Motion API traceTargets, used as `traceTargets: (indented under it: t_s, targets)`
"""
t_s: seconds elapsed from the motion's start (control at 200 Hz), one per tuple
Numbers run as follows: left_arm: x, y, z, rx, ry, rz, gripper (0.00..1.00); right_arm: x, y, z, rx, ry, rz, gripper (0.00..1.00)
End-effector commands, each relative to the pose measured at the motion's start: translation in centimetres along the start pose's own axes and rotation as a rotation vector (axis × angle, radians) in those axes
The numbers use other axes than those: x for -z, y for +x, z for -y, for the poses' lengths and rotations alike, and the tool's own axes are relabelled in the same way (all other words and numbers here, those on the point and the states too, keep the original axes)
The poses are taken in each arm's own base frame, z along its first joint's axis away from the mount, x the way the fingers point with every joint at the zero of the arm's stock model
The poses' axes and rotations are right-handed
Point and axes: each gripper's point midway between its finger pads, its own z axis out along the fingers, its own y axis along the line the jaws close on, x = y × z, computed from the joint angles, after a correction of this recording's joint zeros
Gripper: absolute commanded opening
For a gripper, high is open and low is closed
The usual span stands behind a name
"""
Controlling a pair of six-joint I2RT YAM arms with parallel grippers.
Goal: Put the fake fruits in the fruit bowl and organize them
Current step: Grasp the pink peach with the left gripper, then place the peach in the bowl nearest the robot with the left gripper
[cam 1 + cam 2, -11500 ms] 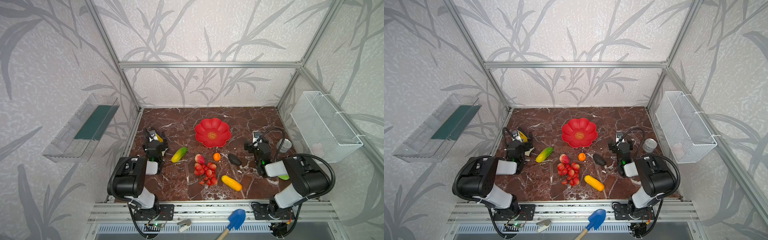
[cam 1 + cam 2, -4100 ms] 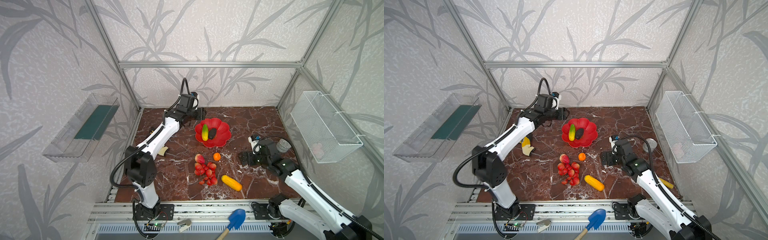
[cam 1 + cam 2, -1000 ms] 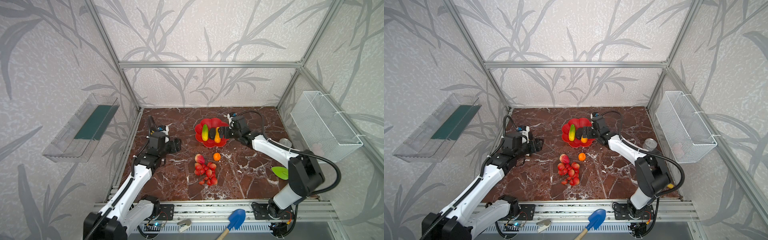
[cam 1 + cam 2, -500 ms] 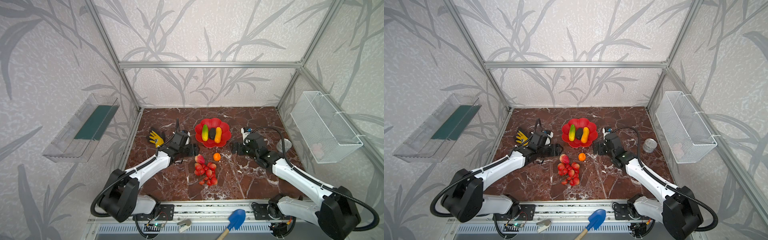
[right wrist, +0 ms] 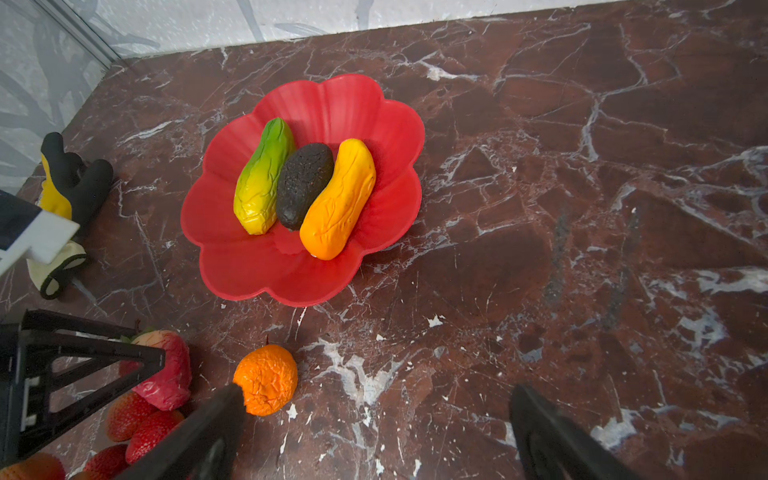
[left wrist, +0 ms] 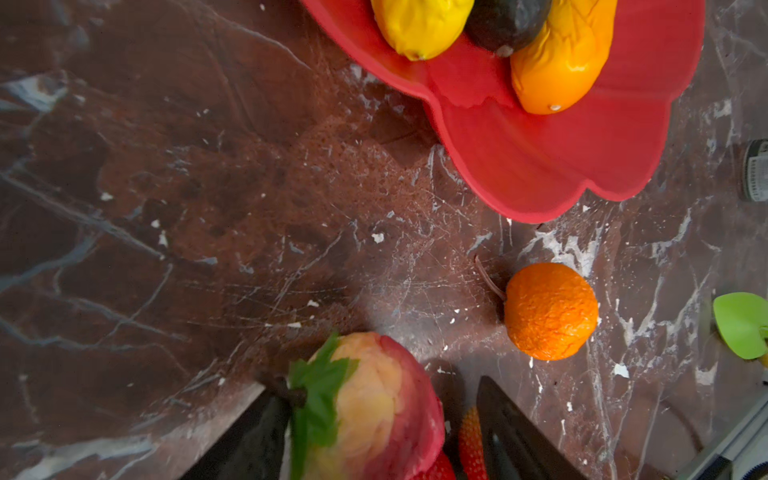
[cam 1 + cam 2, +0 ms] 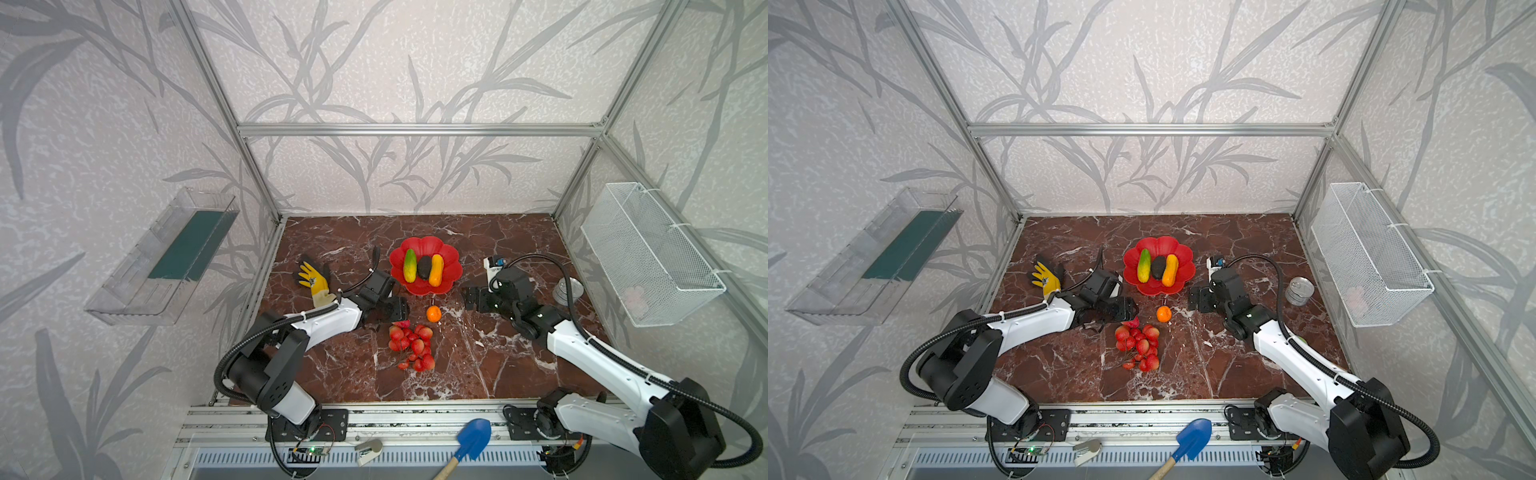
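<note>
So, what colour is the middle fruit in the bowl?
Almost black, rough-skinned: the avocado. The right wrist view shows it best.

One fruit bowl [image 7: 452,272], I count, and three fruits in it: one green-yellow oblong [image 7: 409,266], one dark avocado [image 7: 424,267], one yellow-orange oblong [image 7: 436,270]. Three more lie on the tabletop [image 7: 332,374], nearer than the bowl: one small orange [image 7: 433,313], one peach [image 6: 374,407], one bunch of berries [image 7: 411,345], too crowded for me to count singly. Six fruits in all.

Left, one yellow glove [image 7: 313,280]. Right, one tin can [image 7: 569,289]. One wire basket [image 7: 648,253] on the right wall, one clear tray [image 7: 162,257] on the left wall. One blue scoop [image 7: 473,434] at the near rail. One green scoop [image 6: 742,330], only its blade showing.
</note>
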Motion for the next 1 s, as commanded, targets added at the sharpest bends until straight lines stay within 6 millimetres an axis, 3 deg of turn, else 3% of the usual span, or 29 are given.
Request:
traceTargets:
  t_s: [0.0, 0.31, 0.48, 0.63, 0.725, 0.83, 0.995]
  targets:
    - [-0.5, -0.8, 1.0, 0.023, 0.019, 0.014, 0.63, 0.4, -0.1, 0.6, 0.011, 0.018, 0.02, 0.99]
    - [-0.8, -0.9, 1.4, 0.023, 0.036, 0.015, 0.41, 0.5, -0.3, 0.6, 0.008, 0.019, 0.029, 0.99]
    - [2.5, -2.9, 2.9, -0.052, 0.05, 0.087, 0.39, 0.5, -0.4, 0.6, 0.008, 0.02, 0.032, 0.99]
    - [6.2, -6.1, 5.6, -0.132, 0.097, 0.202, 0.39, 0.6, -0.6, 0.7, 0.005, 0.021, 0.037, 0.99]
    - [7.3, -8.2, 7.3, -0.169, 0.127, 0.254, 0.39, 0.5, -0.5, 0.6, 0.0, 0.017, 0.033, 0.99]
    - [6.3, -9.9, 8.8, -0.198, 0.136, 0.25, 0.39, 0.6, -0.3, 0.5, -0.008, 0.011, 0.026, 0.99]
    - [3.2, -12.1, 10.3, -0.184, 0.16, 0.239, 0.39, 1.5, 0.0, 0.7, -0.011, 0.012, 0.024, 0.99]
